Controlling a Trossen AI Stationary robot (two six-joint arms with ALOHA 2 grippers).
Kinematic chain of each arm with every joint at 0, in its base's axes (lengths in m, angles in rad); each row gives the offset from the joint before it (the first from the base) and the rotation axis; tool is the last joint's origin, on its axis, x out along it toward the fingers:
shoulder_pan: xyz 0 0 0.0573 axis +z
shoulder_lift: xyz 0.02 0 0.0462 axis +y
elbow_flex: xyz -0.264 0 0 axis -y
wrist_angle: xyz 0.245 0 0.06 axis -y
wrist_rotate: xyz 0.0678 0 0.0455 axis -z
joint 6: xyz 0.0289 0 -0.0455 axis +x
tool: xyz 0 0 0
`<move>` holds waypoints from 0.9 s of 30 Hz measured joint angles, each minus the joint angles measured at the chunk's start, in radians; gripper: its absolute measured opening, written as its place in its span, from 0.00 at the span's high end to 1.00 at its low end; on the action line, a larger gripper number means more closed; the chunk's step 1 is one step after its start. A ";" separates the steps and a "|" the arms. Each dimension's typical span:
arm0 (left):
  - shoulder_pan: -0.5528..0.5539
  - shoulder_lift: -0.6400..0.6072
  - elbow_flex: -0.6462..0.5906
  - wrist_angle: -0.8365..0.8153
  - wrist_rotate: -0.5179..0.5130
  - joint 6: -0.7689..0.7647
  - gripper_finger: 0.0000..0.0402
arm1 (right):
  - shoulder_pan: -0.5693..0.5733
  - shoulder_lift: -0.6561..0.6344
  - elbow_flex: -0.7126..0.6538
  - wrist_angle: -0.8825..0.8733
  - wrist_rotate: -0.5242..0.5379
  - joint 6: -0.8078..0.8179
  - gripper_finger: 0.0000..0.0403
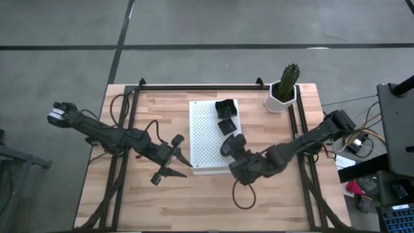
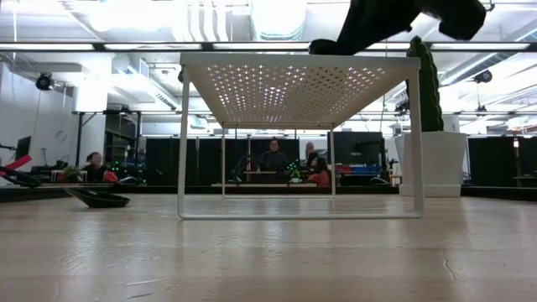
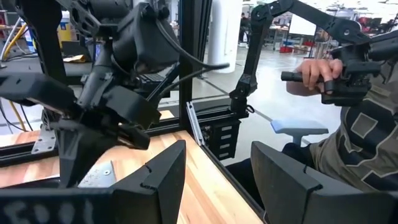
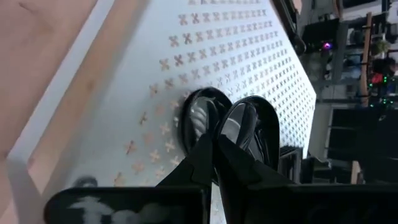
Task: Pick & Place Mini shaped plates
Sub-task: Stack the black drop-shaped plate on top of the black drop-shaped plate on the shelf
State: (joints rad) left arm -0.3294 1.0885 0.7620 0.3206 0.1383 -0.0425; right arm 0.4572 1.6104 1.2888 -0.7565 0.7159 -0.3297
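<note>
A white perforated board (image 1: pixel 206 145) stands on thin legs in the middle of the wooden table. Two dark mini plates (image 1: pixel 225 107) (image 1: pixel 227 126) lie on its far right part. My right gripper (image 1: pixel 228 146) hangs over the board's right edge, shut on a glossy dark mini plate (image 4: pixel 249 127). A second glossy dark dish (image 4: pixel 198 118) shows right beside that one, over the board. Left of the board my left gripper (image 1: pixel 173 163) stands open and level, with nothing between its fingers. In the low view another dark plate (image 2: pixel 99 199) lies on the tabletop at the left. My right gripper pinches the dark plate at its rim (image 4: pixel 233 142) between its two shut fingers. The fingers slant down toward the board from the table's right side. The plate is tilted on edge just above the white board; whether it touches the board or the dish beside it, I cannot tell.
A white pot with a cactus (image 1: pixel 283 96) stands at the far right corner, beside the board. A black rail (image 1: pixel 194 86) runs along the table's far edge. Beyond the table a person's hand (image 3: pixel 317 71) holds a control handle. Bare wood lies along the near edge.
</note>
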 joint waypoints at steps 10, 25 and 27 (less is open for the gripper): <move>0.000 0.001 -0.016 -0.006 -0.002 -0.005 0.54 | 0.000 0.010 0.054 -0.018 0.002 -0.007 0.98; -0.001 -0.002 -0.016 0.001 -0.002 -0.007 0.54 | -0.007 0.028 0.047 -0.052 -0.026 -0.018 0.92; -0.001 -0.002 -0.016 0.001 -0.002 -0.007 0.54 | -0.008 0.028 0.047 -0.055 -0.028 -0.019 0.90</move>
State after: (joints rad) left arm -0.3302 1.0863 0.7460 0.3215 0.1367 -0.0498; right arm 0.4496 1.6382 1.3361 -0.8111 0.6876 -0.3491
